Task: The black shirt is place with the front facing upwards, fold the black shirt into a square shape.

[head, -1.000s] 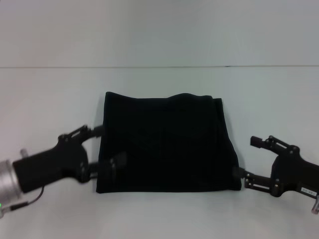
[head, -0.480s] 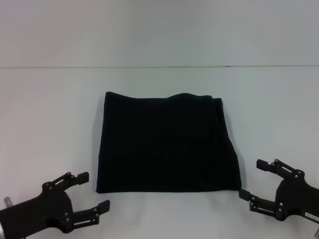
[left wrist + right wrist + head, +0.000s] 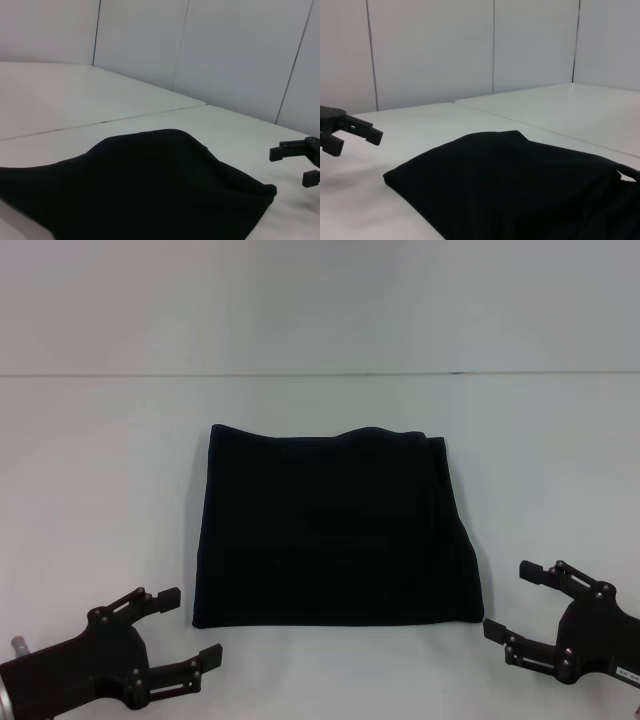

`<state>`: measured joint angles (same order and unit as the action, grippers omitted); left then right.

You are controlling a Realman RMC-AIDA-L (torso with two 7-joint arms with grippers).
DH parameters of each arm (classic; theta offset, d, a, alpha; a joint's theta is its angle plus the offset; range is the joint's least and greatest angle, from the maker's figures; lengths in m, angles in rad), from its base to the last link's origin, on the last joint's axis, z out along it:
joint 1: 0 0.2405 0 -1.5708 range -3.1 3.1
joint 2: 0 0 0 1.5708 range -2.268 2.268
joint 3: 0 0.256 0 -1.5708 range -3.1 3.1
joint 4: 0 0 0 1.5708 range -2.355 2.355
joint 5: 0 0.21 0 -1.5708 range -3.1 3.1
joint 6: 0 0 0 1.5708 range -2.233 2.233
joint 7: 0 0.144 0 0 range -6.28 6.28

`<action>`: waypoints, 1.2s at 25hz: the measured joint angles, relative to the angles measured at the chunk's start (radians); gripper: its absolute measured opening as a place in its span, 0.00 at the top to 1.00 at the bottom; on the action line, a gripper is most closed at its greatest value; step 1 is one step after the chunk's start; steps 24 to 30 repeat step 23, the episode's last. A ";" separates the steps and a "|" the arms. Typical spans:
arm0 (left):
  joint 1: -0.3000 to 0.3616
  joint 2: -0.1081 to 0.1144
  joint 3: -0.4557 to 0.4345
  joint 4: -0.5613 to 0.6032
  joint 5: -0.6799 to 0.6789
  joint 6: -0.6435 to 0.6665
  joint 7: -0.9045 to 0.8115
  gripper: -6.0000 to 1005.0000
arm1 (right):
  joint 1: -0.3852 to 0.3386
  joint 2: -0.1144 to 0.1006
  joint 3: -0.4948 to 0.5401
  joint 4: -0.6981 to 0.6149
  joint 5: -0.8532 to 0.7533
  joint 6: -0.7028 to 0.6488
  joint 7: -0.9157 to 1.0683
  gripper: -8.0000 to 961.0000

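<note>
The black shirt (image 3: 333, 527) lies flat in the middle of the white table (image 3: 100, 460), folded into a roughly square block; no lettering shows. It also fills the low part of the left wrist view (image 3: 140, 190) and the right wrist view (image 3: 520, 185). My left gripper (image 3: 188, 625) hovers open near the table's front, just off the shirt's near left corner, holding nothing. Just off the near right corner, my right gripper (image 3: 515, 600) is open and empty too. Each wrist view shows the other arm's gripper far off: the right one (image 3: 300, 162) and the left one (image 3: 350, 132).
A seam line (image 3: 320, 373) runs across the table behind the shirt. Pale wall panels (image 3: 225, 45) stand beyond the table's far edges.
One second ago both grippers were at the shirt's near corners. Both have since pulled back toward me and off the cloth; in the last half second they barely shifted. The shirt has not moved.
</note>
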<state>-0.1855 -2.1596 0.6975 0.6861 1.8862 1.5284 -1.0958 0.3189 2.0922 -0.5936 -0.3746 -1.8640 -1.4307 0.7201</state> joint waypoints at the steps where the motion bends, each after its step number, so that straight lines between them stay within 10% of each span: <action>1: 0.000 0.000 0.000 0.000 0.000 0.000 0.001 0.05 | 0.001 0.000 0.000 -0.001 0.000 0.000 0.000 0.05; 30: 0.001 0.000 -0.001 -0.016 0.004 -0.004 0.020 0.05 | -0.001 0.002 -0.004 0.003 -0.004 0.009 0.001 0.05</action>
